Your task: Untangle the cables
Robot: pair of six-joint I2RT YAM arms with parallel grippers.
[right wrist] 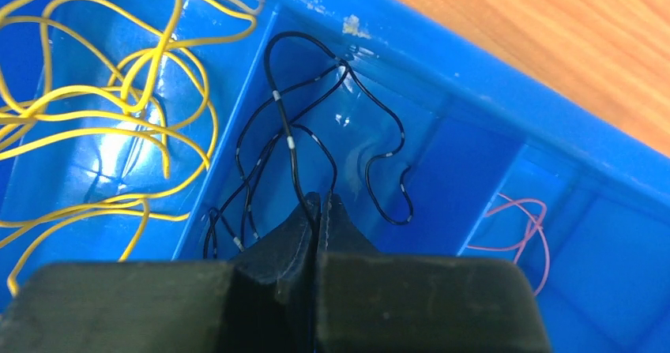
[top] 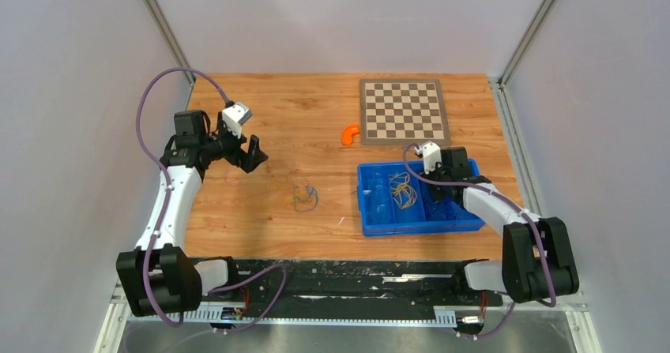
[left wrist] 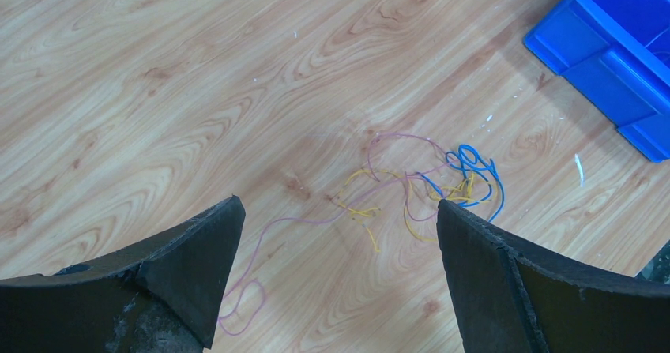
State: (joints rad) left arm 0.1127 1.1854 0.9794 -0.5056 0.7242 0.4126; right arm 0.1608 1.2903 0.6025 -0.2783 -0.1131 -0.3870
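Robotics laboratory test cell. Plain white panel walls (top: 71, 132) framed by aluminium struts (top: 162, 25) enclose a wood-grain tabletop (top: 276, 116). Two small manipulator arms, left (top: 170, 203) and right (top: 494, 203), are bolted to a black mounting rail (top: 340, 278) at its near edge, with lilac hoses (top: 142, 108) running along them. Staged props lie on the table: a chessboard (top: 403, 110), a blue compartmented bin (top: 419, 225) and loose cables (top: 304, 197).

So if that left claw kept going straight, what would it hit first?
Probably the loose tangle of thin yellow, pink and blue wires on the wooden table, lying ahead of the open left gripper; depth is unclear.
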